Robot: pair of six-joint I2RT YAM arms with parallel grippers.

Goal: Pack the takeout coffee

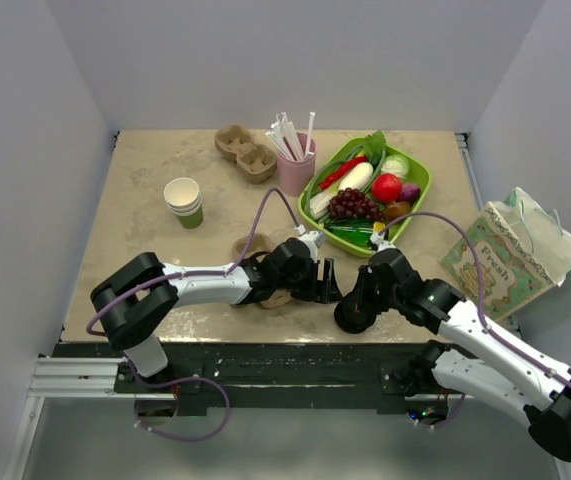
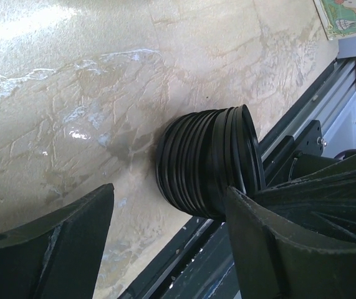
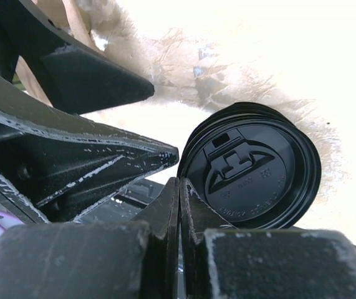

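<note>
No finished takeout coffee shows in any view: there is no green-sided cup wearing a black lid. Its parts sit apart. The paper cups [image 1: 183, 201], lidless, stand at left-centre of the top view. The lid stack [image 2: 207, 163] is at bottom centre near the front edge of the table [image 1: 145, 170], mostly hidden there by the two wrists.

The left gripper [image 2: 168, 200] is spread wide and holds nothing, with the stack lying just past the gap between its fingers. I judge it is lined up to brace or take the stack. The right gripper [image 3: 179, 184] is pressed together, its tips right at the rim of the top lid at lower centre of its view. Whether they touch or hold it can't be told. It is probably there to peel one lid off while the other arm steadies the stack — a guess.

Orientation: the cups are upright, mouths up, long axis vertical. The lid stack is tipped on its side above the table — in the left wrist view its axis runs left to right. The top lid faces the right wrist camera. The paper bag [image 1: 510, 255] lies at the right edge, well apart.
</note>
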